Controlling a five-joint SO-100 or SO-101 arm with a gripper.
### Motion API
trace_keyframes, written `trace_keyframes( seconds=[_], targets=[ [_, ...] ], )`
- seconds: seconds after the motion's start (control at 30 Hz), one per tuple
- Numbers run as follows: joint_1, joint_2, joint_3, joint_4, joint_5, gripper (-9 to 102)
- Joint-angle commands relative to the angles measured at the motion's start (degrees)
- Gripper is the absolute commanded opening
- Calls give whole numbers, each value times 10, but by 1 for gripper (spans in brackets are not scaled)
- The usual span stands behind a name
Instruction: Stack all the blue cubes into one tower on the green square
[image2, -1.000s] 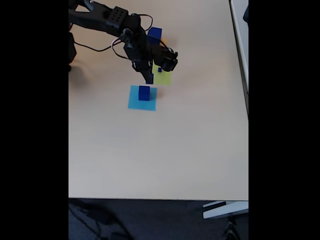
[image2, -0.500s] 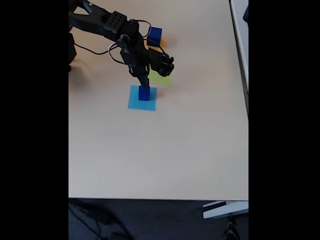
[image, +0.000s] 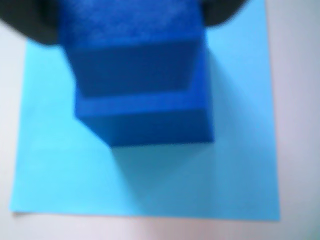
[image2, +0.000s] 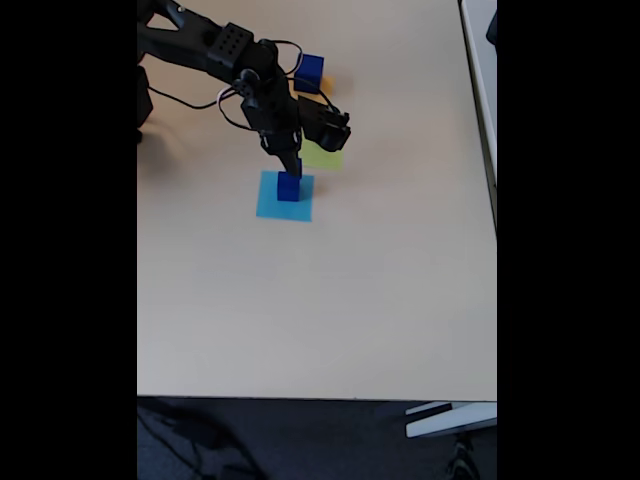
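cube: (image: 145, 117) dark blue, matte, sharp edges; on the light blue square (image: 240, 125), with a smaller cube held over it
handling: likely light, stiff, grippy foam; take it by opposite flat sides, mid-height
gripper: (image2: 289, 170) right over the cube; the jaws are clamped on the smaller cube
green square: (image2: 325, 157) just beside, part hidden by arm
big cube: (image2: 309, 72) farther back
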Motion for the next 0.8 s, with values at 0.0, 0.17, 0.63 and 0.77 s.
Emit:
trace_keyframes(
  seconds=[0.0, 0.17, 0.63, 0.77],
  targets=[
    [7, 11, -3, -11, -1, 6],
    [10, 9, 0, -11, 2, 6],
    [12, 6, 27, -29, 13, 6],
    [11, 6, 29, -33, 15, 6]
  ],
)
